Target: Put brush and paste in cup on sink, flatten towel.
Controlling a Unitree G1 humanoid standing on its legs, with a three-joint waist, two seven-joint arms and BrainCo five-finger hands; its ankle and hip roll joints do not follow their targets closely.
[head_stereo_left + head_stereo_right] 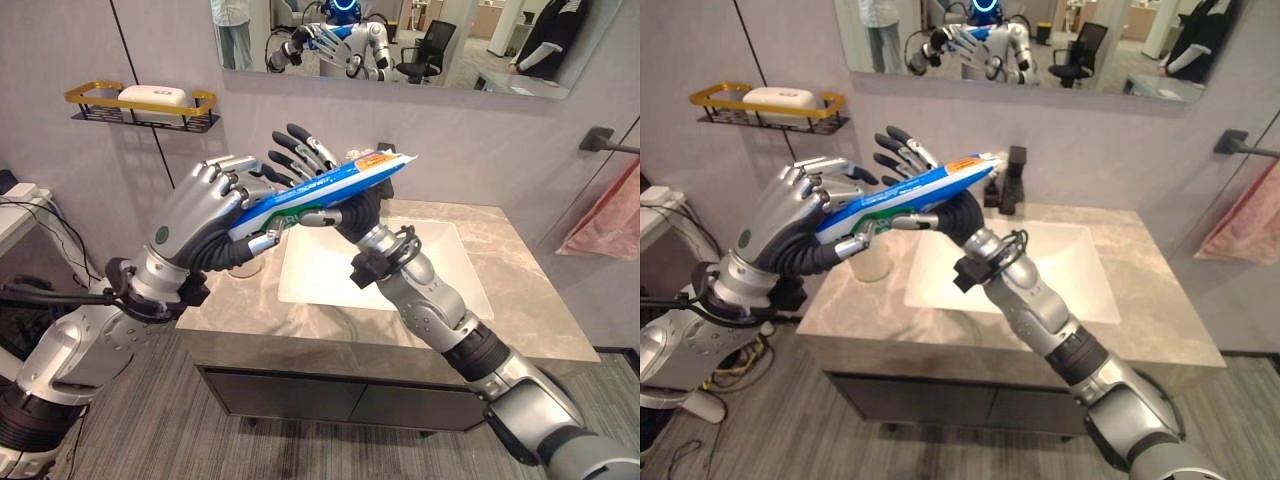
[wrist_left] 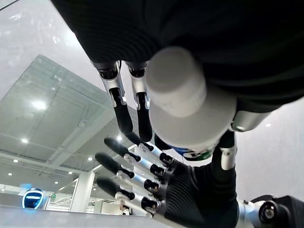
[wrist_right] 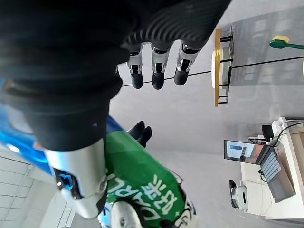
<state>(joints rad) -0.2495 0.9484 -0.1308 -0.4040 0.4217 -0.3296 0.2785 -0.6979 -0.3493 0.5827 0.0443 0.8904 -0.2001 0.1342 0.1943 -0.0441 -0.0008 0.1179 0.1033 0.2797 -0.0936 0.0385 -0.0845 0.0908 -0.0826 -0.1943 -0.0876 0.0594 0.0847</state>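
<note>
We see both hands raised above the near left part of the sink counter (image 1: 520,300), meeting around a blue, white and green toothpaste tube (image 1: 318,192). The left hand (image 1: 205,215) has its fingers and thumb curled round the cap end of the tube; the white cap (image 2: 183,90) shows in the left wrist view. The right hand (image 1: 335,195) holds the tube in its middle with the thumb pressed on it, while its fingers (image 1: 300,145) stay spread and straight. The white basin (image 1: 440,265) lies under them. A clear cup (image 1: 872,262) stands on the counter at the left. A pink towel (image 1: 610,215) hangs at the far right. A soap shelf (image 1: 140,105) is on the wall
</note>
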